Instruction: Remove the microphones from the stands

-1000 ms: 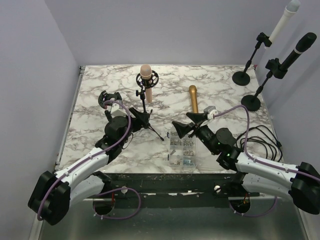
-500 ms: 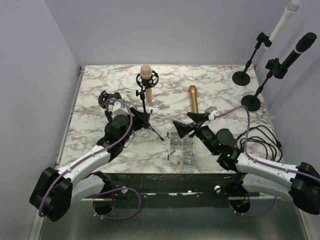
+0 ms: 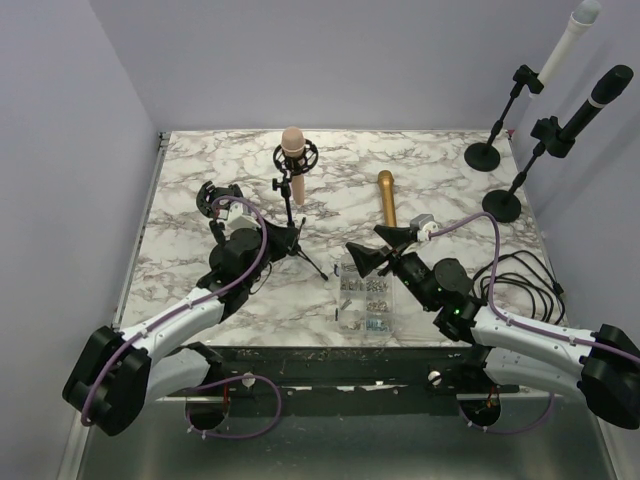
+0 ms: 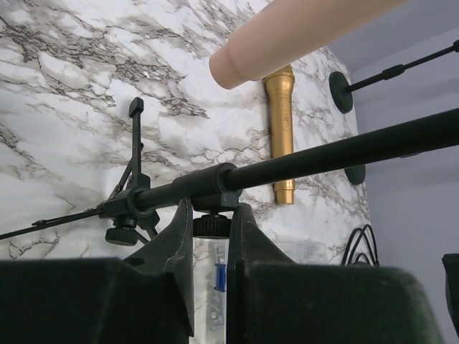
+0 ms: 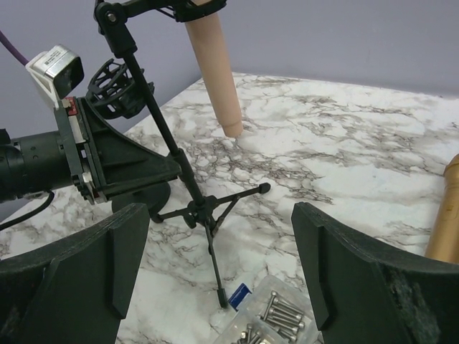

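- Marble-patterned counter point(image 3: 450, 170) carried four microphones: one pink microphone point(image 3: 292, 155), one gold microphone point(image 3: 386, 198), one white microphone point(image 3: 568, 40) and one black microphone point(image 3: 598, 100).
- Four stands stood there, one with an empty ring mount behind the left tool. A tripod stand point(image 3: 288, 205) held the pink microphone upright in its ring mount, and two round-base stands point(image 3: 487, 152) at the right edge held the white and black ones.
- The gold microphone lay flat and loose near the centre.
- One clear box of screws point(image 3: 366, 305) sat at the near edge.
- There were two tools. The left tool point(image 4: 211, 218) pinched the tripod stand's pole just above the legs, with the pink microphone higher up the pole. The right tool point(image 3: 378, 247) hung spread wide over the box, apart from that microphone.
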`<state>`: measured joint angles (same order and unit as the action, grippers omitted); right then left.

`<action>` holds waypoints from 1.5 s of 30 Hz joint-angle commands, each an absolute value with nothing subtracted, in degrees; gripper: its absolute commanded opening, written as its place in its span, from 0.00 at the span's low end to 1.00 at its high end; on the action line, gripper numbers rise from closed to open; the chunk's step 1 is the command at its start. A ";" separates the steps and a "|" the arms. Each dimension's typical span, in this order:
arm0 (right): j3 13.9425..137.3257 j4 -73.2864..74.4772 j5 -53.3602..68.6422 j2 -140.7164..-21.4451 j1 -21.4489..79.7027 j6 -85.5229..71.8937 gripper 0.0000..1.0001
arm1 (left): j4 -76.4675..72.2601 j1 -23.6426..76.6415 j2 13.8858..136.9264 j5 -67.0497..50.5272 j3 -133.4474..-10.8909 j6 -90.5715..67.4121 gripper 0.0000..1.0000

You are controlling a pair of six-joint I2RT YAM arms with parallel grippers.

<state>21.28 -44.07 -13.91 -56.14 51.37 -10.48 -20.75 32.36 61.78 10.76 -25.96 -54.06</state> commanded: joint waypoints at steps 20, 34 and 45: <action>20.30 -47.02 -14.41 -56.90 51.33 -10.26 0.89 | -26.44 28.76 59.33 0.45 -17.85 -95.16 0.00; 20.92 -47.02 -13.47 -58.78 51.36 -10.40 0.88 | -37.31 26.99 61.46 -0.45 -8.99 -102.83 0.00; 23.31 -45.49 -10.96 -62.53 51.37 -11.68 0.91 | -37.86 26.67 61.87 -4.70 -10.97 -93.71 0.31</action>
